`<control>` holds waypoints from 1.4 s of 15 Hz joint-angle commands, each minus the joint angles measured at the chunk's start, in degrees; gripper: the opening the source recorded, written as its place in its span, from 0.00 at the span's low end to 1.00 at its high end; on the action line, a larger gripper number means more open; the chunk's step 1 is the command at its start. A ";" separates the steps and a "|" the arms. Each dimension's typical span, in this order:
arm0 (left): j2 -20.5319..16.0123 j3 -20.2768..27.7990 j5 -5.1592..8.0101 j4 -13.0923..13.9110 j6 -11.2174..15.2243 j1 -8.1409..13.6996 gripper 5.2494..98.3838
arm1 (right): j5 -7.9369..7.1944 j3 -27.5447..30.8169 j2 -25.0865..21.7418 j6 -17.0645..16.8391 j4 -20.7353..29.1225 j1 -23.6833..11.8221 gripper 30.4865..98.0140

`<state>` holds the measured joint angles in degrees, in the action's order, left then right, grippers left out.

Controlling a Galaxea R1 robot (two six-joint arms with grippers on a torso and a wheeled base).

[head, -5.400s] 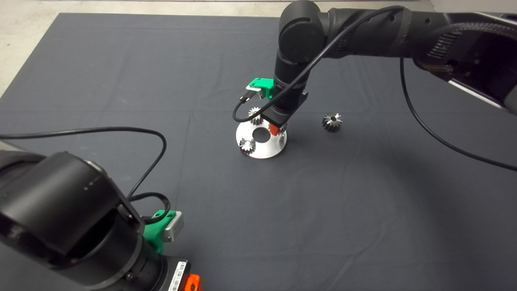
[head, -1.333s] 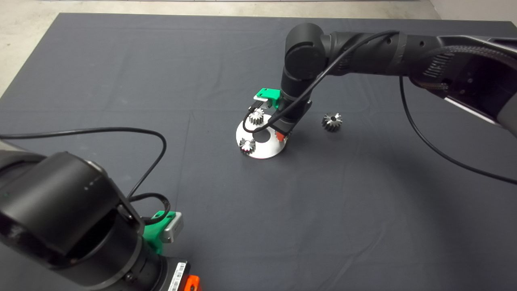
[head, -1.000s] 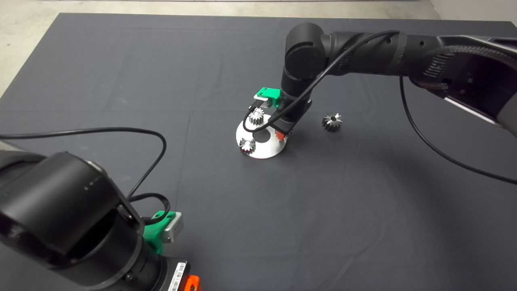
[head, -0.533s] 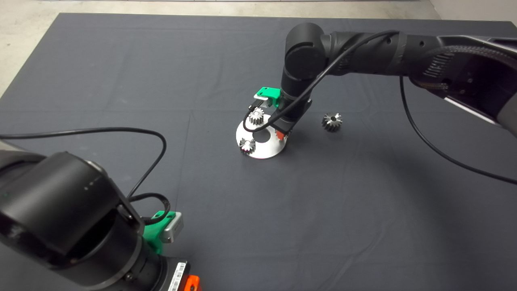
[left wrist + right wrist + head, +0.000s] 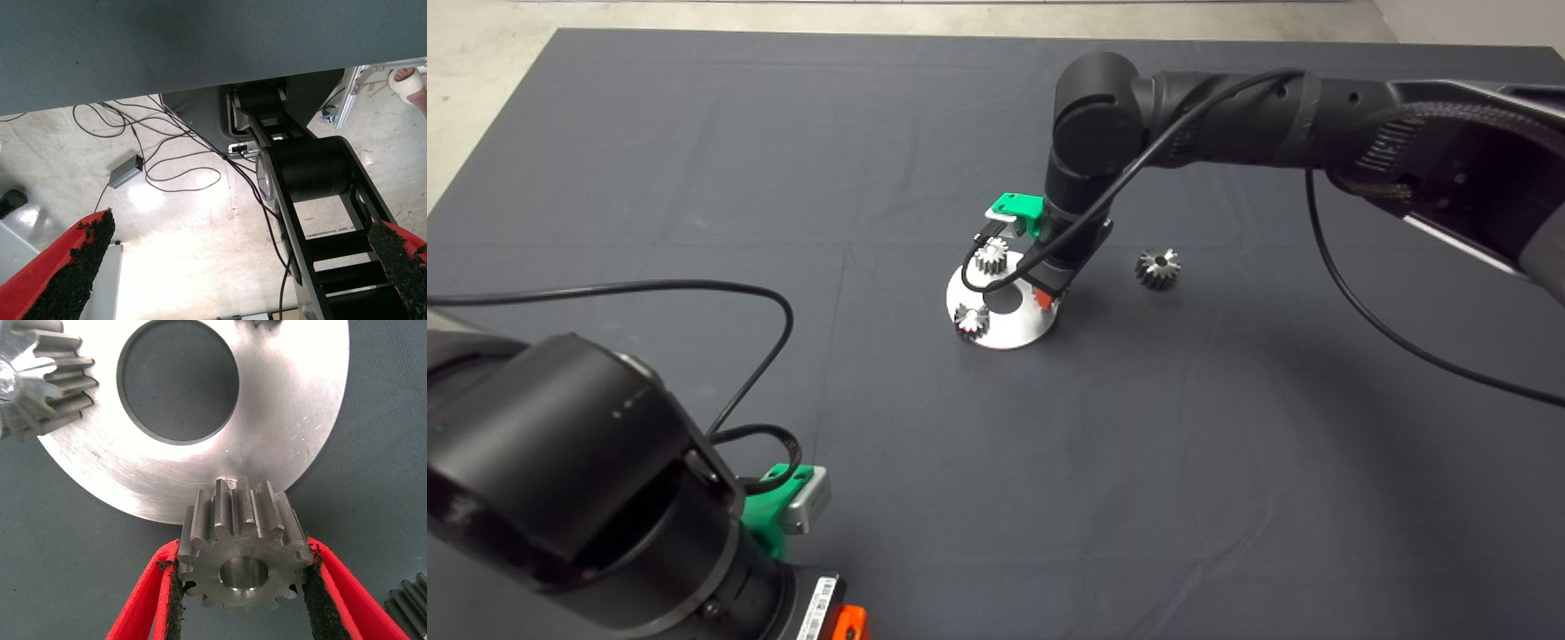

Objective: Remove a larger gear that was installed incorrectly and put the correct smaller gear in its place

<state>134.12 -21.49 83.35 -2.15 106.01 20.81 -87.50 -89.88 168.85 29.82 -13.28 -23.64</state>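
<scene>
Now the right pincer (image 5: 243, 587) is pinching the smaller gear (image 5: 243, 550) by its toothed flanks, one black pad on each side, right at the edge of the round metal plate (image 5: 293, 413). From the wrist camera the gear sits over the plate's rim with a small peg or hole just beyond it, so this looks like the seating step. In the head view that pincer stands at the plate's right edge (image 5: 1047, 297), the gear itself hidden behind it.

Solid steel, this one: dense for its size, rigid, nothing to crush, but those short straight teeth are hard and slick, so the rubbery pads need to bite across opposite flanks, as they do here, leaving the smooth centre bore clear to drop onto its post. A skewed hold would likely jam it.

The plate is brushed aluminium-bright, flat, with a large round hole in the middle; two twin spur gears (image 5: 991, 256) already stand on it. The larger gear (image 5: 1158, 268), with flared shiny teeth and a black centre hole, lies off on the dark cloth mat (image 5: 694, 133) of the bench, well apart from the plate.

The left pincer (image 5: 220, 267) waits at the lower left, fingers spread wide over the floor cables.
</scene>
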 commanded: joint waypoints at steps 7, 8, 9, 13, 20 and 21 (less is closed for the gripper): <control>-0.04 0.77 -0.11 1.09 0.25 0.55 1.00 | -7.24 0.16 1.26 -0.20 -1.75 -0.36 0.13; -0.07 0.82 -0.11 1.09 0.25 0.55 1.00 | -7.24 0.07 1.09 -0.20 -1.84 -0.27 0.13; -0.04 0.77 -0.11 1.09 0.25 0.55 1.00 | -7.24 -0.02 1.00 -0.20 -2.04 -0.27 0.13; -0.12 0.85 -0.11 1.09 0.25 0.55 1.00 | -7.24 -0.02 0.76 -0.20 -3.62 -0.45 0.13; -0.12 0.77 -0.11 1.09 0.34 0.55 1.00 | -7.24 0.25 1.09 -0.11 -3.60 -0.89 0.13; -0.12 0.77 -0.11 1.09 0.28 0.55 1.00 | -7.24 0.25 1.09 -0.11 -3.55 -0.98 0.13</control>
<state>134.12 -21.49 83.35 -2.12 106.03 20.81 -87.39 -89.83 169.73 29.84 -14.20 -23.13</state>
